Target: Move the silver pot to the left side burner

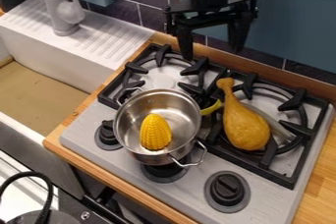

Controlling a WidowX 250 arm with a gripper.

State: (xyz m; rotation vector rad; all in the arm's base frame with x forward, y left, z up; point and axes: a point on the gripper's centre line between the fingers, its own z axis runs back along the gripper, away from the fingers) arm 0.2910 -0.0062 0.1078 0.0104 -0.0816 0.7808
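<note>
From where I'm standing, the gripper (212, 54) hangs at the upper middle of the frame, fingers spread with nothing between them. The silver pot (181, 112) sits just left of centre, its back over the front of the left burner grate (123, 80) and its front out above the knobs (228, 188). It holds a yellow corn cob (155, 132). My worry is a shove at the rim: with its front overhanging, the pot could tip forward and spill the corn. A rightward swing would bump the yellow stalk (211, 107) and the drumstick (245, 127), both close by. Grate prongs might snag its base. The roomier way looks to be toward the upper left, over the burner's back half, short of the sink (85, 78).
</note>
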